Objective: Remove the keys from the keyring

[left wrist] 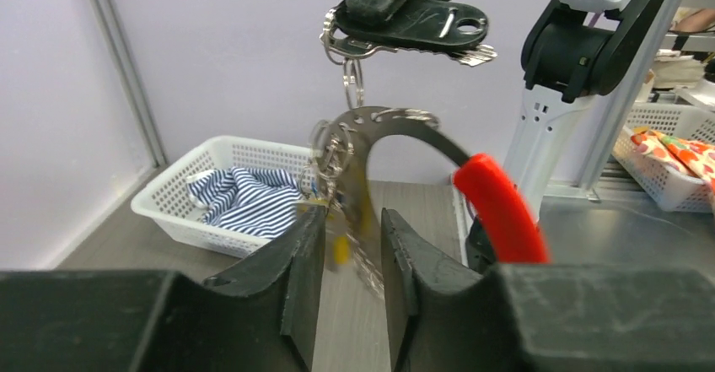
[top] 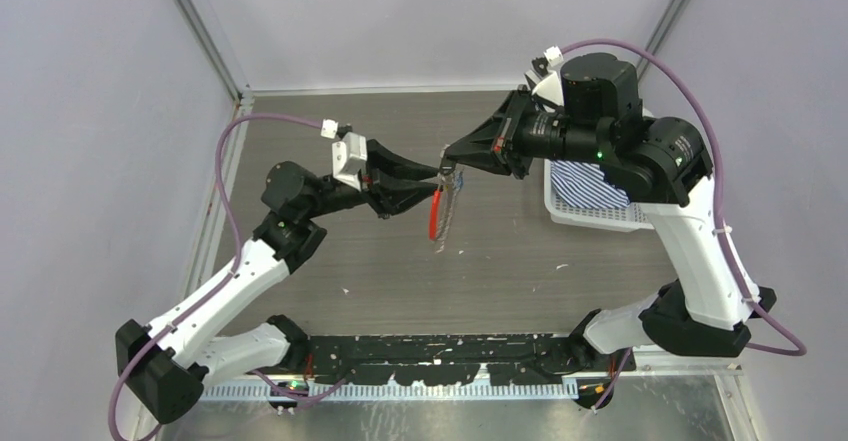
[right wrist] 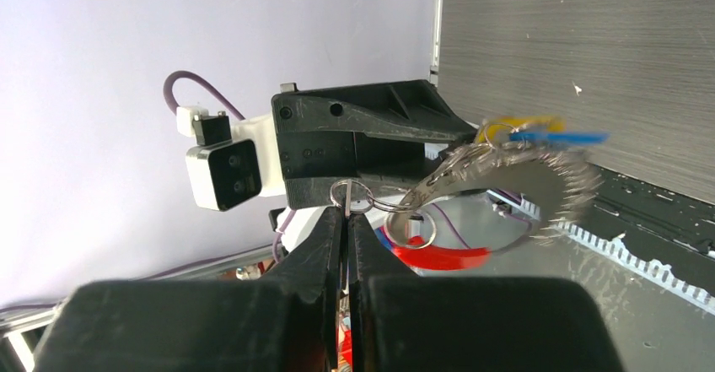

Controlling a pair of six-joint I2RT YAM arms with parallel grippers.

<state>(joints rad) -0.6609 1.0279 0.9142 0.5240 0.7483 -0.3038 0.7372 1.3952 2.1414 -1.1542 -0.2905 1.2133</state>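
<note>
Left side: my left end effector [top: 436, 183] is reaching in toward the middle of the grey wood-grain worktop [top: 330, 251], raised above it. Its fingers [left wrist: 297, 262] are standing apart, straddling a blurred dangle of small metal pieces with a yellow bit among them. I am seeing gaps on both sides, so nothing is being pinched there.

Centre: the thin silvery crescent-shaped keyring with the short bright red section [left wrist: 396, 123] is hanging in the air between my two arms, silvery part lowest and red part nearest my left wrist. It is not touching the worktop.

Right of that: my right end effector [top: 448, 153] is pressing its fingers together on the keys [left wrist: 422, 26], a flat black plastic-headed one with silver blades just under it. A small split ring is linking them down to the keyring, so the whole bunch is hanging from this grip.

Far right: a white plastic mesh basket [top: 600, 216] holding a blue-and-white striped cloth is sitting on the worktop, well apart from the work.

Step in hand, as I am judging it: steadying the loop for separation. No key looks to be off yet. The next move is calling for my left fingers to close on the loop itself, not on the loose pieces, then a careful pull against the right grip. The swinging dangle is making aim uncertain.
</note>
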